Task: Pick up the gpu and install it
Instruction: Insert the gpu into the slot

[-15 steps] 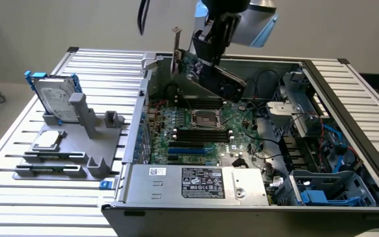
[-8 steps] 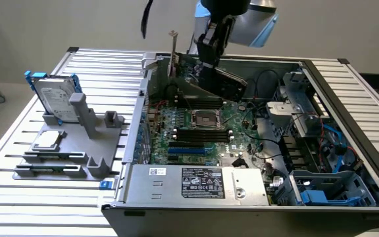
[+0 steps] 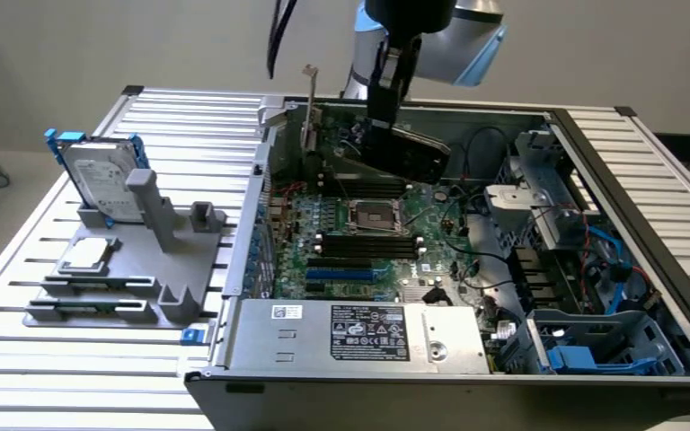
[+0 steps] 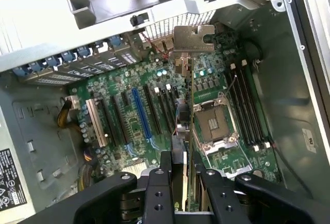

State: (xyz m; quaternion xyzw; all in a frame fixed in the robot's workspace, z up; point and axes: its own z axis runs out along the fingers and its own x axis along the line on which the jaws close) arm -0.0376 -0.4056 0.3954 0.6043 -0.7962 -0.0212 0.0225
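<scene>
The gpu (image 3: 335,154) is a thin green card with a silver bracket (image 3: 310,99) at one end. It hangs upright inside the open computer case (image 3: 632,224), over the far part of the motherboard (image 3: 358,242). My gripper (image 3: 379,135) reaches down from above and is shut on the card. In the wrist view the gpu (image 4: 190,105) is seen edge-on, its bracket (image 4: 193,35) toward the case's rear wall. The black fingers (image 4: 157,193) of my gripper (image 4: 186,185) clamp it from both sides. The card hovers between the blue slot (image 4: 140,113) and the CPU socket (image 4: 214,126).
At the exterior view's left, a grey fixture (image 3: 118,287) holds a silver hard drive with blue rails (image 3: 100,175) and a small square CPU chip (image 3: 87,256). The power supply (image 3: 358,332) sits at the case's near end. Cables and drive bays (image 3: 585,251) crowd the case's right side.
</scene>
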